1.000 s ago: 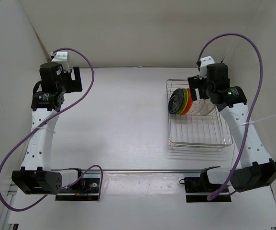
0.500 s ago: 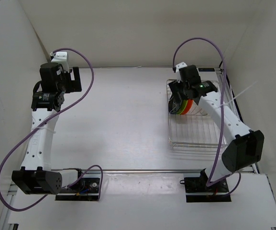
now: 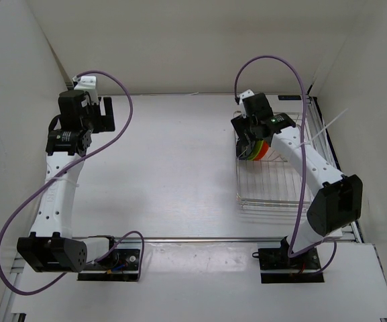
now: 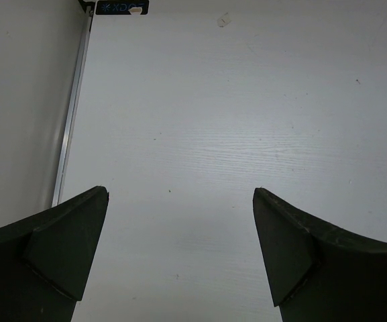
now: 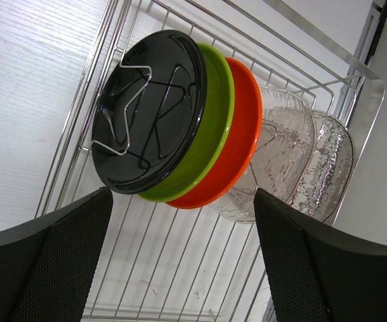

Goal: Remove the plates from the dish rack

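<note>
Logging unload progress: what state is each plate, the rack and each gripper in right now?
black plate: on edge in the rack, at the end of the row.
lime green plate: on edge, next to black.
orange plate: on edge, third.
clear plates: on edge, last two.
dish rack: holds all five plates.
left gripper: open, empty.
right gripper: open, empty.

We see a glossy black plate (image 5: pixel 149 114), a lime green plate (image 5: pixel 212 127) and an orange plate (image 5: pixel 245 134), two clear glassy plates (image 5: pixel 284 151) with a rippled pattern, a silver wire-grid dish rack (image 5: pixel 180 268), a white table (image 4: pixel 247 134) with faint grain, purple cables (image 3: pixel 131 107), white arms (image 3: pixel 56 201) with black joints.
</note>
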